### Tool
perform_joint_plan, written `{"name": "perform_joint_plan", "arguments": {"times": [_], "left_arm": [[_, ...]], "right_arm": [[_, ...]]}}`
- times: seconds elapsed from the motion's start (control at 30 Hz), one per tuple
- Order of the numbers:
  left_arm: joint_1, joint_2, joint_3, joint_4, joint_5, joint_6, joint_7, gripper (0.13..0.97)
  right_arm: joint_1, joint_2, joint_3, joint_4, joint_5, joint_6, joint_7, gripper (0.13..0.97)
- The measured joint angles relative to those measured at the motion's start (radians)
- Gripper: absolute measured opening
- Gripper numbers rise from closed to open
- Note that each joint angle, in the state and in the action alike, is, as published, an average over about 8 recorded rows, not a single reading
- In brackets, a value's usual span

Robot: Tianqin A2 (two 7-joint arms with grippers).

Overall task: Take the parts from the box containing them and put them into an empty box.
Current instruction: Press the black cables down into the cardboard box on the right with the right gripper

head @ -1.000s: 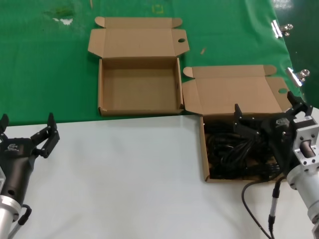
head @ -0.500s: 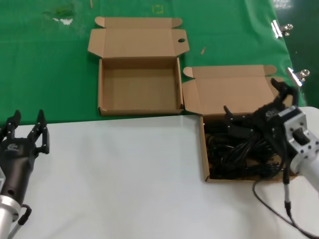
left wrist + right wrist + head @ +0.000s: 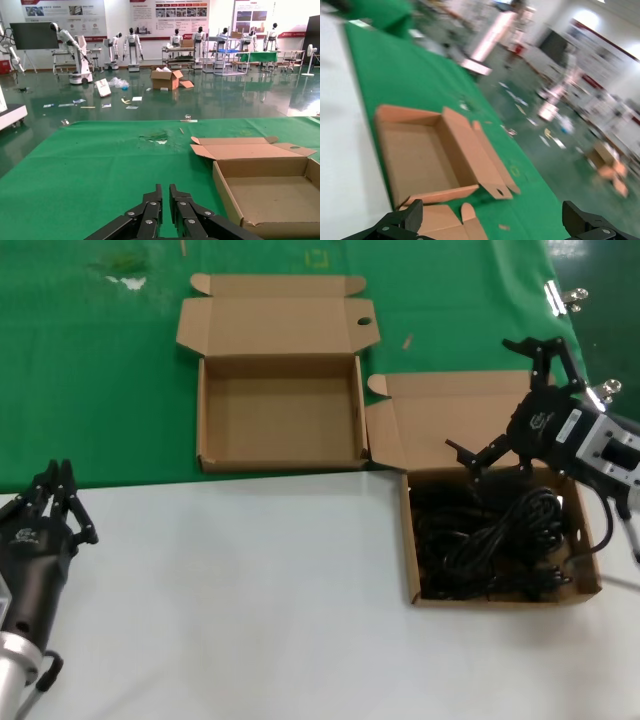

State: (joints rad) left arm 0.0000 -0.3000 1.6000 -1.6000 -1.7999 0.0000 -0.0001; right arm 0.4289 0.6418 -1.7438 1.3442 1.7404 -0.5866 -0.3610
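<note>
Surface: white tabletop [image 3: 250, 610] on near half; green cloth [image 3: 90, 370] over far half, w/ a pale scuffed patch [image 3: 125, 280] far left. Two metal clips [image 3: 565, 298] at cloth's far right edge.

Room (wrist views): large hall, glossy green floor [image 3: 150, 107], wall posters, humanoid robots [image 3: 132, 47] on stands, loose cartons and litter on floor.

Item 1: the empty box [image 3: 278, 418], on the green cloth, lid flap open to far side, bare inside.

Item 2: the box containing them [image 3: 495, 535], right of and nearer than item 1, on cloth/tabletop boundary, lid open.

Item 3: the parts [image 3: 490, 540], black cords, tangled heap inside item 2.

Item 4: right gripper [image 3: 505, 405], fingers spread wide, holding nothing, above item 2's lid, lower finger near cords.

Item 5: left gripper [image 3: 55, 505], near left over tabletop, fingers nearly closed, holding nothing.
</note>
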Motion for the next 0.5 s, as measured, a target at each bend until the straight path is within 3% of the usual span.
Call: {"name": "perform_joint_plan", "arguments": {"times": [0.5], "left_arm": [[0.000, 0.000, 0.000, 0.000, 0.000, 0.000, 0.000, 0.142]], "right_arm": [[0.335, 0.074, -0.137, -0.321, -0.015, -0.497, -0.360, 0.966]]}}
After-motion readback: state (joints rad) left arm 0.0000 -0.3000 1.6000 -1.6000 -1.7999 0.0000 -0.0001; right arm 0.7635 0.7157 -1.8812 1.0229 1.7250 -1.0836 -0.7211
